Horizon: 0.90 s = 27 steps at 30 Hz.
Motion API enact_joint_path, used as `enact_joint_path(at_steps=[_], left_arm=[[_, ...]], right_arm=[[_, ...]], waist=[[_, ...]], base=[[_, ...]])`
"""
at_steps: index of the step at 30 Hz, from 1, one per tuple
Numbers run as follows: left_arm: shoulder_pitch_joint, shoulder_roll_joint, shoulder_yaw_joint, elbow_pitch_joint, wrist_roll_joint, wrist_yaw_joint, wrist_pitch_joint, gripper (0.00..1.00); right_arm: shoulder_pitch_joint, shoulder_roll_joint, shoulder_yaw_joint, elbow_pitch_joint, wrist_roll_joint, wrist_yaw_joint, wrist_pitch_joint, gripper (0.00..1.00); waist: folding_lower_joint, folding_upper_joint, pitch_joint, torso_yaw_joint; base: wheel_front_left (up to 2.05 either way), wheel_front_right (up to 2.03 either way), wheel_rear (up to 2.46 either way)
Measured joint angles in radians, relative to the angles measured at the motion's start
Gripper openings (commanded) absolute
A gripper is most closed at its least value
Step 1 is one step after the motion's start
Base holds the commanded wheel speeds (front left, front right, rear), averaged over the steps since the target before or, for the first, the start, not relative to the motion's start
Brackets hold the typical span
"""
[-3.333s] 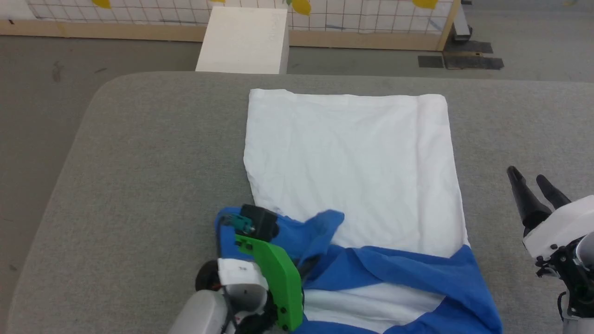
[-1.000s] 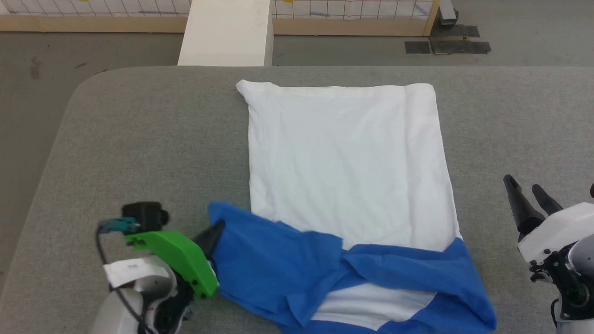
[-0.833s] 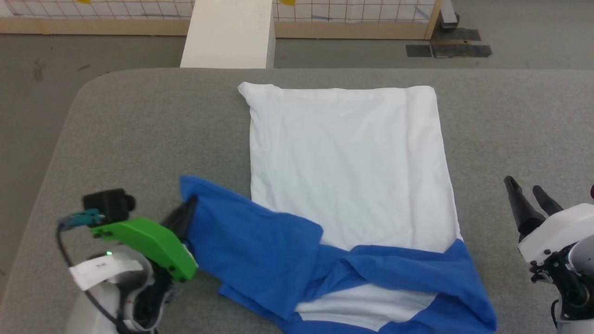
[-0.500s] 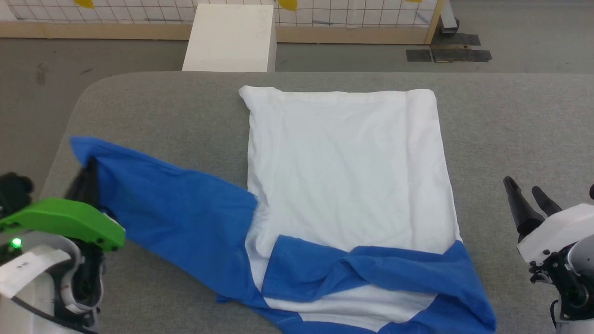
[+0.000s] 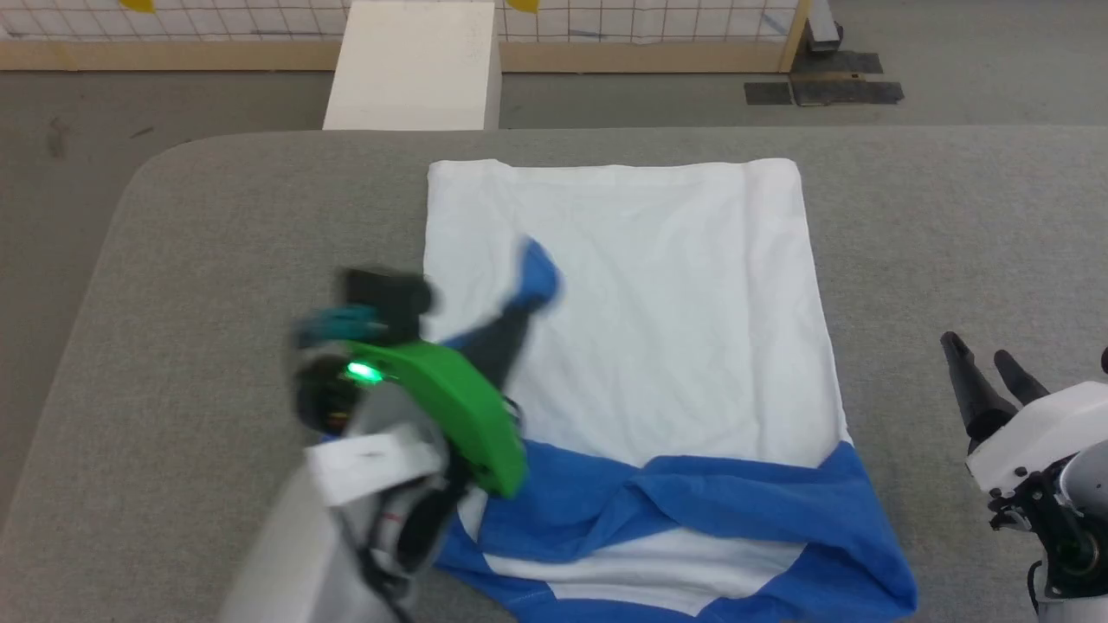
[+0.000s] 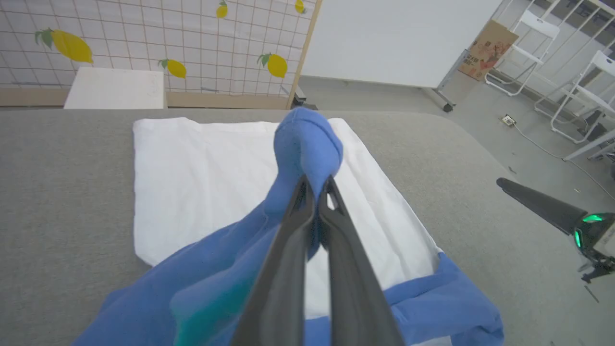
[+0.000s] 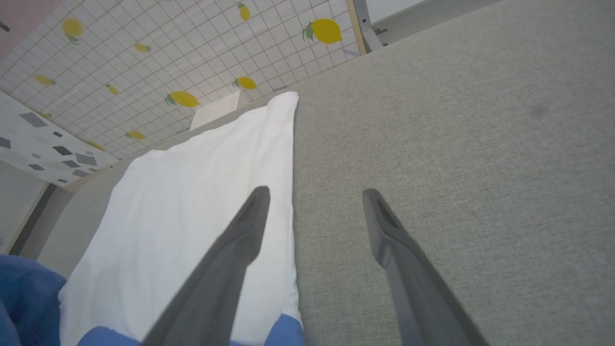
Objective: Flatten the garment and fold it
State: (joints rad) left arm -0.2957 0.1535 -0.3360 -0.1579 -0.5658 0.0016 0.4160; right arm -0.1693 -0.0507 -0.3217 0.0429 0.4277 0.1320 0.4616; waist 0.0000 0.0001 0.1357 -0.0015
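1. Lying on the grey bench, the garment has its white body spread flat and its blue shoulders rumpled nearest the robot.
2. Thin, light and limp, it will likely sag and crease, so hold hems or sleeve edges.
3. Left gripper pinches the blue sleeve; right gripper stands spread and empty.

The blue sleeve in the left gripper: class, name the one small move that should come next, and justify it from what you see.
Probably lower the left gripper and lay the sleeve on the white body of the garment. Its jaws are shut on the sleeve's end, held up over the white cloth; the right gripper stands open beside the garment.
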Motion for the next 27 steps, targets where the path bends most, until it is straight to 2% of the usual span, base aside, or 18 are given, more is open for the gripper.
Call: enact_joint_path(at_steps=[5,10,21,22,23,27], left_arm=[[-0.016,-0.042,-0.139,0.147,0.016,-0.057,0.035,0.00],[-0.018,-0.071,-0.238,0.251,-0.003,-0.093,0.049,0.00],[-0.067,-0.094,-0.406,0.409,-0.043,-0.123,0.029,0.00],[-0.074,-0.095,-0.415,0.425,-0.048,-0.124,0.030,0.16],[-0.078,-0.095,-0.423,0.437,-0.063,-0.124,0.031,1.00],[-0.088,-0.097,-0.419,0.439,-0.131,-0.124,0.031,1.00]], right_arm=[[0.000,0.000,0.011,0.010,0.003,0.000,-0.004,1.00],[0.000,0.000,0.009,0.017,0.004,0.000,-0.012,1.00],[0.000,0.000,0.007,0.038,0.005,0.000,-0.024,1.00],[0.000,0.000,0.009,0.041,0.005,0.000,-0.026,1.00],[0.000,0.000,0.011,0.044,0.005,0.000,-0.027,1.00],[0.000,0.000,0.012,0.054,0.005,0.000,-0.031,1.00]], waist=[[0.0000,0.0000,0.012,-0.020],[0.0000,0.0000,0.025,-0.043],[0.0000,0.0000,0.038,-0.063],[0.0000,0.0000,0.038,-0.063],[0.0000,0.0000,0.038,-0.062],[0.0000,0.0000,0.031,-0.059]], base=[[0.00,0.00,0.00],[0.00,0.00,0.00],[0.00,0.00,0.00],[0.00,0.00,0.00],[0.00,0.00,0.00],[0.00,0.00,0.00]])
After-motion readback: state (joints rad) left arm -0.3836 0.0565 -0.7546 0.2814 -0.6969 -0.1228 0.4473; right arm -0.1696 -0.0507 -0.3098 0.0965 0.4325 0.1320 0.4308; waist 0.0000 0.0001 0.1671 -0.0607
